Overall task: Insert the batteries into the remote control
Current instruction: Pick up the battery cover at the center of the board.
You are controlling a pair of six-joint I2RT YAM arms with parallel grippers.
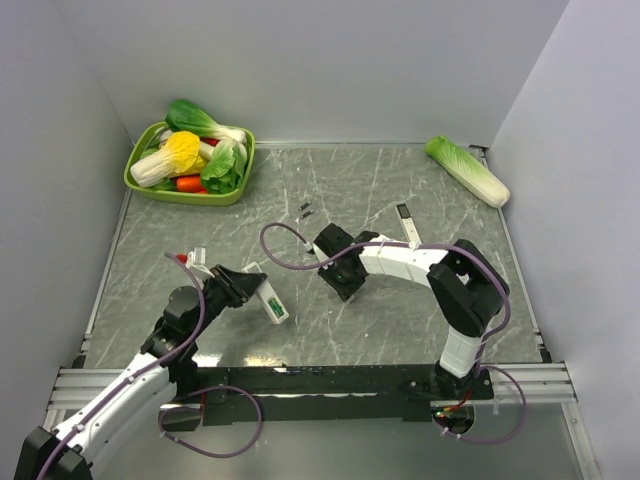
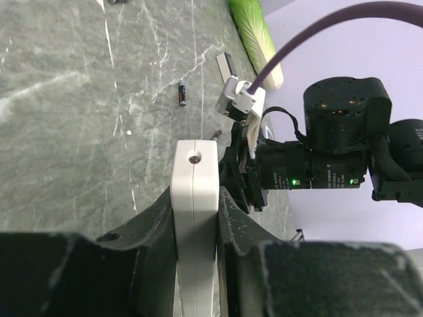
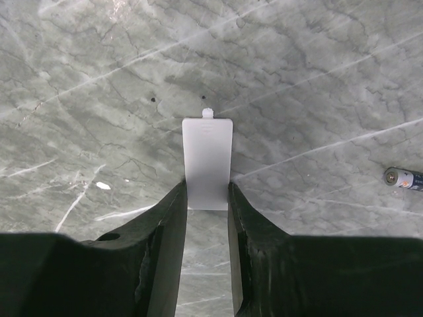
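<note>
Cover off, remote held open

The left claw [image 2: 195, 208] is clamped narrow on the long edges of the remote control [image 2: 195, 168], holding it well above the tabletop [image 2: 79, 132] with its back recess [image 1: 275, 309] turned up. The right claw [image 3: 206, 191] pinches the flat white battery cover [image 3: 207, 148] by one end, close above the tabletop, near the remote but apart from it. Green shows in the recess, too small to tell whether it is lining or batteries already seated. No loose green cells are in view, only a pair of dark cells [image 1: 305, 210] farther back and another cell beside the right claw. By my reading the task is not yet at its closing step: the next move calls for carrying the cover out of the way and leaving the remote open while the left claw holds the remote steady
</note>
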